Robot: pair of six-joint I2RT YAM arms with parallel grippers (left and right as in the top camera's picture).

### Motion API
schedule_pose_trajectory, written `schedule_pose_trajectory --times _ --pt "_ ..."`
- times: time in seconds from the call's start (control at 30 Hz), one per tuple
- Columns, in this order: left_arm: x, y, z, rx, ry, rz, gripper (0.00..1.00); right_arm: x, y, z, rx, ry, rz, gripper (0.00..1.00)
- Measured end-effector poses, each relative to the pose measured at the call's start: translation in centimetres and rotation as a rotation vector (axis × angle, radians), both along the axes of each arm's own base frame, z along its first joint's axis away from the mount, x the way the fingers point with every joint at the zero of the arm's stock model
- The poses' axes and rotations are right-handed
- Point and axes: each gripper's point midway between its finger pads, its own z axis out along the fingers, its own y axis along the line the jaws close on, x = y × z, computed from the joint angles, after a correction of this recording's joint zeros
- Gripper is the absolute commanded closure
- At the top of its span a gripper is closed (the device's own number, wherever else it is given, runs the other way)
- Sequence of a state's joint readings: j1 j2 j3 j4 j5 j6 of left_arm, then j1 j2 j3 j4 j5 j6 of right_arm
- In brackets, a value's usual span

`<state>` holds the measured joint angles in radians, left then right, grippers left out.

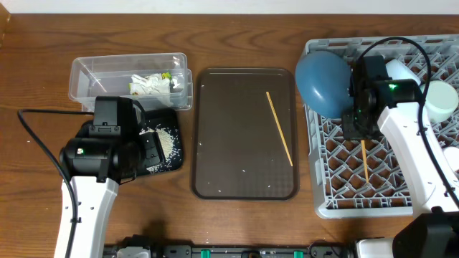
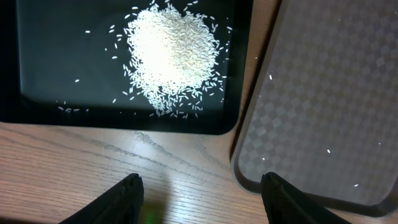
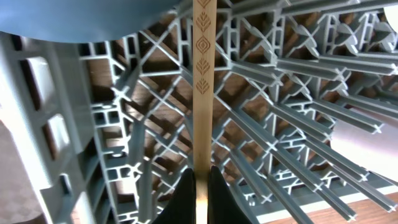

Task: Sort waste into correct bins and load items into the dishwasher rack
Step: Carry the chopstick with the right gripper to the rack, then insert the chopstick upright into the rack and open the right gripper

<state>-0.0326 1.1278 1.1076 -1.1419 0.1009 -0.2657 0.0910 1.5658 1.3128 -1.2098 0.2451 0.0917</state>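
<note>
Right gripper (image 3: pixel 202 177) fingers pressed together, pinching one wooden chopstick (image 3: pixel 203 74); stick runs straight away from the wrist cam, over the grey rack (image 3: pixel 124 155) grid. Overhead: that arm sits above the rack's left-middle, chopstick low among the pegs. I can't tell whether it touches the lattice. Dark-blue dish (image 1: pixel 323 79) leans in the rack just beside the gripper; two pale pieces stand at the rack's far right, too small to ID.

Step in hand, imo: loading chopsticks into the rack. Next move needs the stick lowered thru a gap, then jaws parted. After that the second chopstick (image 1: pixel 280 129), lying diagonal on the brown tray (image 1: pixel 215 143), wants fetching.

Left gripper (image 2: pixel 202 193) spread wide, nothing btw the fingers, hovering over bare table (image 2: pixel 74 168) just beside the black tray (image 2: pixel 62 62), which holds the rice (image 2: pixel 171 53). Clear tub (image 1: pixel 93 75) holds the tissue (image 1: pixel 154 84).

Writing: none legible. Chopstick carries only a column of small leaf and diamond motifs, no brand.
</note>
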Motion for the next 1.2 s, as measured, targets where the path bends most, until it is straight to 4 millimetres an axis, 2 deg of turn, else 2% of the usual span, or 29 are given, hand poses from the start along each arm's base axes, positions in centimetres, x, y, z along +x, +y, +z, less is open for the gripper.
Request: schedule_pose_trajectory --times 0.33,0.63,1.2 --pt "0.0 0.0 0.0 0.0 0.0 0.0 0.36 -2.2 -2.4 -3.6 -0.03 0.072 -0.062 0.99" --pt "0.0 0.0 0.0 0.0 0.0 0.0 0.36 -1.5 -3.5 -3.6 -0.03 0.035 -0.11 0.99" --pt "0.0 0.0 0.0 0.0 0.0 0.0 0.36 -0.6 -3.5 -3.5 -0.04 0.022 -0.008 0.99"
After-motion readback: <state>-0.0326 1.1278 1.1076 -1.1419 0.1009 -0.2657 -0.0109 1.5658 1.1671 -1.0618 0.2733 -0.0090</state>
